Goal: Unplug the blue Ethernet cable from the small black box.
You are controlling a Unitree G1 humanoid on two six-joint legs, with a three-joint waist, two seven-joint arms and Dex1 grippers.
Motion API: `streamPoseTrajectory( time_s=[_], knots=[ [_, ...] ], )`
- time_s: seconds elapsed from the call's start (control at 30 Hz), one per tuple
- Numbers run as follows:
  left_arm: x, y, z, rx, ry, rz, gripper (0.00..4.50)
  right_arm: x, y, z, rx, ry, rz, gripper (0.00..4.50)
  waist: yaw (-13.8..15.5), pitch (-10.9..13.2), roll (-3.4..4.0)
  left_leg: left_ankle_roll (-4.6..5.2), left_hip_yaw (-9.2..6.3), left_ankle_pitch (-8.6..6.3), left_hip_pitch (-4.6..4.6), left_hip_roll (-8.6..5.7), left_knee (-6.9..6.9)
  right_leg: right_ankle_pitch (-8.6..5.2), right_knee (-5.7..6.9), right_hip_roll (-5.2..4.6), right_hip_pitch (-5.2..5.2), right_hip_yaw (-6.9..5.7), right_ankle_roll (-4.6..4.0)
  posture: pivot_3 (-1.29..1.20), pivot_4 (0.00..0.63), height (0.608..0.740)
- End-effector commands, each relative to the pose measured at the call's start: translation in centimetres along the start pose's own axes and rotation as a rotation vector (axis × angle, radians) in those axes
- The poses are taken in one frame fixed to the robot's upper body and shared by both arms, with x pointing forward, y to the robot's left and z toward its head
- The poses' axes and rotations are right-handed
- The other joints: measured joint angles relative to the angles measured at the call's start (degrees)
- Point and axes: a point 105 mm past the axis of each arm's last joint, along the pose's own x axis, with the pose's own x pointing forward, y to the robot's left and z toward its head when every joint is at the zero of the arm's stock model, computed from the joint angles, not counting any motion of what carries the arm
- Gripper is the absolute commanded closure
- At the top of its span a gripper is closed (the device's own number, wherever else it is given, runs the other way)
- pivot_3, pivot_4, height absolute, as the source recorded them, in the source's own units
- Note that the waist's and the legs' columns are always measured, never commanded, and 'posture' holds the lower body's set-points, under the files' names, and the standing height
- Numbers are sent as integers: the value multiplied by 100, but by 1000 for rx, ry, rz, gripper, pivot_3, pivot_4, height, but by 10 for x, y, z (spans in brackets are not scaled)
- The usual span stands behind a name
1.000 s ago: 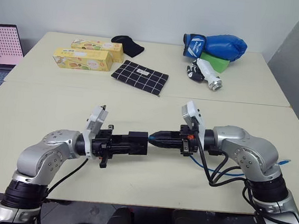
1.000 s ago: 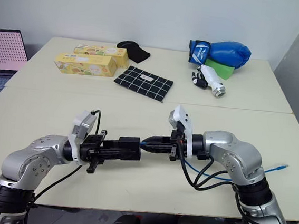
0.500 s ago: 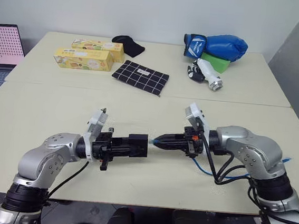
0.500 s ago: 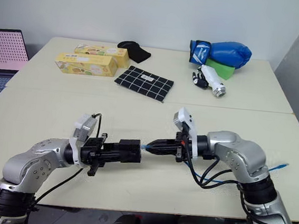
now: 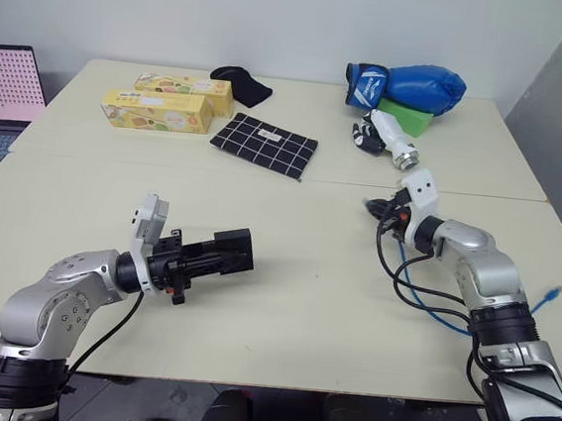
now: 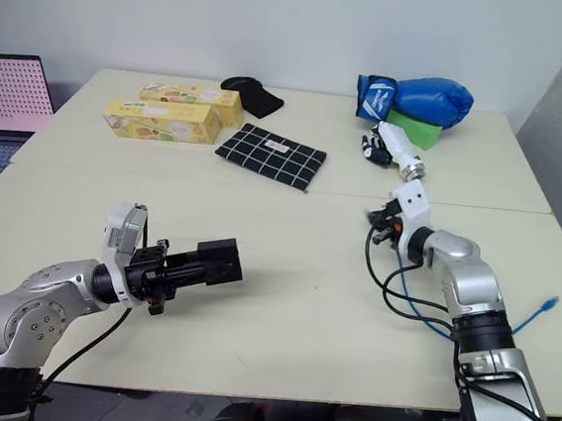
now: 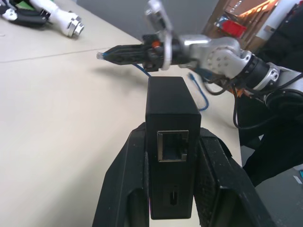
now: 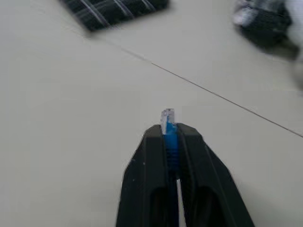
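— Black plastic between the left gripper's (image 7: pixel 171 189) two fingers (image 7: pixel 124 184): that's the small black box (image 7: pixel 171 127), pinched by its sides, its empty port facing back along the fingers and its far end sticking out past the tips.

— And the blue Ethernet cable (image 5: pixel 430 295)?

— Out of the box. The right gripper (image 8: pixel 169 135) is clamped on its plug end; the clear plug (image 8: pixel 167 115) pokes just beyond the fingertips, with the blue boot squeezed between them.

— Where does the rest of it run?

— Behind that gripper it loops down over the beige table (image 5: pixel 300 222) beside the black robot cables, and its other plug (image 5: pixel 551 293) lies near the table's edge, well back from the fingers.

— How far apart are the two grippers?

— Well apart, bare tabletop between them. Ahead of the right fingertips lie a black grid-patterned cloth (image 5: pixel 263 144) and a white robotic hand with black fingers.
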Motion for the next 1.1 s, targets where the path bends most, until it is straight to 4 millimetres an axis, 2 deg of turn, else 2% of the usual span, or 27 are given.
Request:
streamPoseTrajectory(
  time_s=[0.03, 0.13, 0.3, 0.33, 0.4, 0.53, 0.67, 0.77, 0.93, 1.1],
  knots=[
    [3, 0, 5, 49, 12, 15, 3706, 3, -20, 3, -25, -30, -101, 4123, -14, 0, 1, 0, 3, 0, 0, 1, 0, 0, -2, 0, -1, 3, 0, 0, 150, 740],
    [5, 5, 6, 95, 9, 58, 3706, 3, -16, 3, 34, -41, -56, 3293, -21, 0, 1, 1, 3, -1, 3, 5, -1, 0, 0, 1, 0, 4, 0, 0, 150, 740],
    [4, 20, 8, 136, -24, 185, 3706, -8, -14, 22, 25, -116, 23, 2088, -18, 1, 3, 1, -1, -1, 4, 7, -1, 0, 3, 2, 0, 4, 0, 0, 150, 740],
    [3, 26, 10, 145, -31, 236, 3706, -13, -12, 30, 12, -151, 52, 1732, -12, 2, 4, 1, -2, -1, 4, 7, -1, 0, 2, 2, 0, 4, 0, 0, 150, 740],
    [-2, 42, 14, 192, -54, 365, 3706, -25, 2, 52, -49, -239, 162, 1234, -7, 3, 4, 1, -7, -1, 3, 6, -1, 0, 2, 2, 0, 3, 0, 0, 150, 740],
    [-21, 75, 27, 309, -136, 648, 3706, -52, 46, 88, -75, -367, 427, 356, -9, 3, 4, 2, -18, -1, 4, 7, 0, 0, 2, 0, 2, 1, 1, 0, 150, 740],
    [-52, 99, 42, 501, -223, 939, 3706, -73, 96, 112, -142, -434, 655, 356, -9, 2, 4, 2, -20, -1, 5, 10, 1, 1, 2, -4, 1, 1, 0, 0, 150, 740],
    [-75, 110, 42, 608, -244, 1116, 3706, -78, 128, 122, -185, -465, 757, 356, -8, 2, 4, 1, -24, -1, 5, 9, 0, 1, 1, -8, 2, -1, 0, 0, 150, 740],
    [-86, 121, 21, 571, -284, 1208, 3706, -79, 153, 125, -209, -458, 851, 356, 35, 2, 3, 1, -25, -1, 4, 4, 3, 1, 2, -11, 1, -5, 1, 0, 150, 740],
    [-86, 128, 0, 509, -295, 1243, 3706, -77, 165, 110, -241, -391, 935, 356, 53, -4, -7, 1, -27, -1, 0, -5, 8, 3, -1, -12, 4, -11, 5, 0, 150, 740]
  ],
)
